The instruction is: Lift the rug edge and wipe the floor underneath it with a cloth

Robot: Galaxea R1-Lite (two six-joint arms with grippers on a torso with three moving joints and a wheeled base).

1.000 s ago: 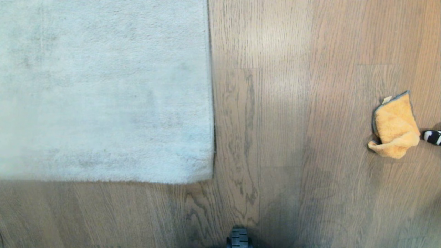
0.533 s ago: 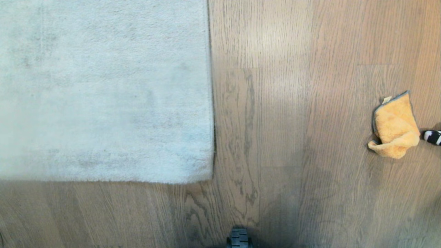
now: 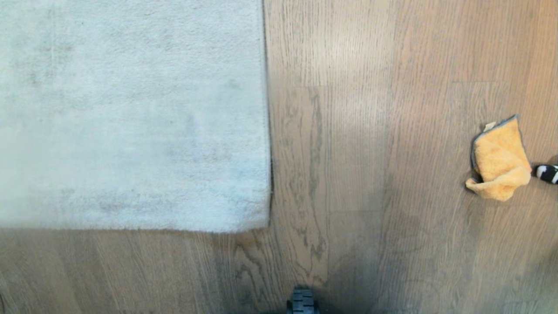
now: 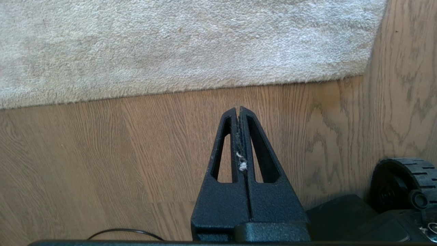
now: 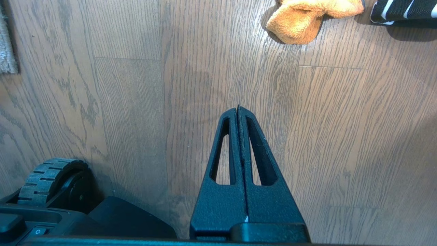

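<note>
The rug fills the far left of what I see, lying flat on the floor, with its near edge and right edge meeting at a rounded corner. My left claw hangs over bare planks just near of that near edge, its 2 fingers pressed together on nothing but a few wisps of pale lint. Right of it sits 1 black ribbed wheel of my base, at the near middle of the scene. My right claw is further right, over open floor, also pinched closed and empty. Far off to the right, well apart from the rug, the orange cloth lies crumpled on the floor, grey trim showing along its left edge. Just beside it on the right is a black-and-white striped thing, cut off by the edge; perhaps fabric, I cannot tell.
</note>
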